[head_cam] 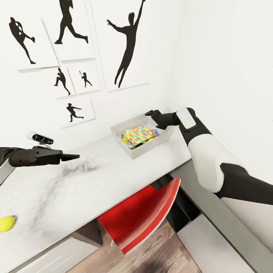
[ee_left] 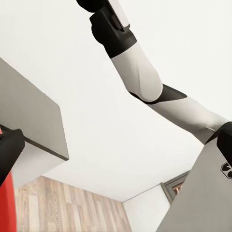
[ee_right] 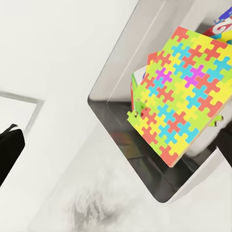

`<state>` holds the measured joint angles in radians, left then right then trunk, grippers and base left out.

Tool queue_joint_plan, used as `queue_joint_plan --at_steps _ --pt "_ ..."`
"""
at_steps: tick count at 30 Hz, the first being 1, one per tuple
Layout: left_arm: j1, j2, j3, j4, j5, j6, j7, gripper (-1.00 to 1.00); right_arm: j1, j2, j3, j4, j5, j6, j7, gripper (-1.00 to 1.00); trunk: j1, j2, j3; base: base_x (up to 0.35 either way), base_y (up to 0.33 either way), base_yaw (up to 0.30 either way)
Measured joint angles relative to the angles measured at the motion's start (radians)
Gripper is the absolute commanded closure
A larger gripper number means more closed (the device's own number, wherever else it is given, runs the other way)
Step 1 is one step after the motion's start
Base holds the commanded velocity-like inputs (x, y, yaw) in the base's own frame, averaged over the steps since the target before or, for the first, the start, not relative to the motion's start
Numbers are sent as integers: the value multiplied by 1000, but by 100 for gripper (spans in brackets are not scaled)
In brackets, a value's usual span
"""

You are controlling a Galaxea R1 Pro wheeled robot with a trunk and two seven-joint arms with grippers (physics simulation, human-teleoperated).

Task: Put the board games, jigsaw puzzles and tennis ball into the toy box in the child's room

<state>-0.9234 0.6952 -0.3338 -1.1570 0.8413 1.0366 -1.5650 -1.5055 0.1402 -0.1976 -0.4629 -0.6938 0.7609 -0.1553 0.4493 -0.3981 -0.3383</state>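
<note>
Red and tilted, the chair (head_cam: 142,216) sits tucked under the front edge of the table (head_cam: 94,182), closest to the head camera. Taking the table as landmark: its pale top runs along the white wall, with a smudgy grey patch near the middle. Above its back edge hang black silhouette posters (head_cam: 127,41) of athletes.

Over the table's far right corner reaches the right arm (head_cam: 204,151), white-shelled with black joints. Its right gripper (head_cam: 151,113) hangs just above the far rim of the toy box (head_cam: 118,132); whether its fingers stand apart or together cannot be told from these views. On the table's far right portion stands that toy box, a shallow grey tray, holding a jigsaw puzzle (head_cam: 139,135) with bright multicoloured pieces lying tilted on top of other colourful boxes. From the right wrist camera, the jigsaw puzzle (ee_right: 181,94) leans against the toy box (ee_right: 118,130) wall.

Over the table's left side hovers the left gripper (head_cam: 70,156), fingers spread wide apart with nothing between them, pointing toward the toy box.

At the table's near left edge lies the tennis ball (head_cam: 7,223), yellow-green, well apart from the toy box.
</note>
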Motion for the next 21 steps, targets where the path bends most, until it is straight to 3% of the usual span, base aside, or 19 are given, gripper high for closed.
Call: queue_joint_plan --at_steps 21 --pt "0 0 -2 0 -4 0 0 -100 0 0 1 0 0 0 0 -100 0 0 35 0 0 0"
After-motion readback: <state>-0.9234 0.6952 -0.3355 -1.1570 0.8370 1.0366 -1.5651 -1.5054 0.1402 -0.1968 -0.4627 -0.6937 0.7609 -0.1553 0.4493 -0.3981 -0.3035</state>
